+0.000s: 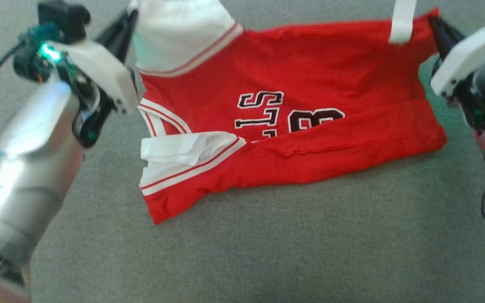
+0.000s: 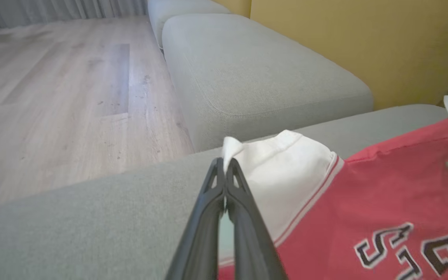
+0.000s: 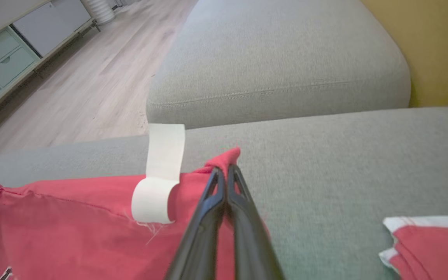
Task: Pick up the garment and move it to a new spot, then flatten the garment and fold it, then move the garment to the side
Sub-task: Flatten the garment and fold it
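Garment [image 1: 301, 126]: red jersey with white trim, on the grey sofa cushion [image 1: 267, 261] directly ahead of the robot. The near part rests on the cushion with a lengthwise roll folded over it. The far edge is lifted off the cushion at 2 points.

Left gripper [image 2: 224, 162]: jaws pinched together on the tip of the white sleeve panel [image 2: 286, 175]. A nub of white cloth pokes out past the fingertips.

Right gripper [image 3: 227, 170]: jaws likewise closed tight, on a red corner of the garment just beside a white label strip [image 3: 161, 171].

Key relation: the garment's long axis runs left to right across the head view. The 2 grippers hold its 2 far corners, 1 at each end, so the far edge spans between them. Neither arm is nearer; each has its own end. The loose body of cloth lies from both grippers back toward the robot.

Judgement: flatten-or-fold stage. The next move likely needs both arms travelling together, square to that long axis, with the edge kept taut. Uneven travel would skew the fold.
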Available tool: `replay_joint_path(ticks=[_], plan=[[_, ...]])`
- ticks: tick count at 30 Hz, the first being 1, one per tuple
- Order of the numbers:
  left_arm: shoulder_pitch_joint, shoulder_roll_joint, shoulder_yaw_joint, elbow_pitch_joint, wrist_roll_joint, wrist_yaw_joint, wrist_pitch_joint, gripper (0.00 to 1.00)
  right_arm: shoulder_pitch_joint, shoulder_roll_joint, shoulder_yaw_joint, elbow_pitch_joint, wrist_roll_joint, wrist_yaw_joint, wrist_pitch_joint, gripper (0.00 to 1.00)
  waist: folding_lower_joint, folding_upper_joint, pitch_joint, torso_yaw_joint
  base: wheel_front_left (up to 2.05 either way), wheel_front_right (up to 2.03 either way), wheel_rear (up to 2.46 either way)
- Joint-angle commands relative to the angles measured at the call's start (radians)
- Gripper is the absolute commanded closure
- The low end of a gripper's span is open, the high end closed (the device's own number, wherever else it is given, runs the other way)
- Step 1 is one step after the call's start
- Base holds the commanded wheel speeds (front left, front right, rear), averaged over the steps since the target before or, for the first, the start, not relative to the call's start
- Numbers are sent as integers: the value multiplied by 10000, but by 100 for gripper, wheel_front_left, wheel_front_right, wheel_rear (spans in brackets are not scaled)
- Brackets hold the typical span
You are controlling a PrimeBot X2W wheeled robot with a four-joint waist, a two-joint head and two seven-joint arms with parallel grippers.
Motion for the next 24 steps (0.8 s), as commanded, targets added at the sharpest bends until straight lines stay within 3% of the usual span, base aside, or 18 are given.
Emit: replay_joint_path(ticks=[1, 12, 24], plan=[[-177, 687, 201, -514, -280, 22, 228, 100, 156, -163, 105, -340, 238, -7, 122, 100, 1, -1, -331, 72, 0, 0, 0], [2027, 2759, -813, -3983, -2179, 19, 2749, 100, 1747, -1031, 894, -1157, 1637, -7, 2120, 100, 1, -1, -1276, 138, 0, 0, 0], [2992, 4227, -930, -6572, -3430, 241, 4411, 100, 2310, -1753, 1489, -1532, 1937, -7, 3191, 100, 1, -1, -1673, 144, 0, 0, 0]])
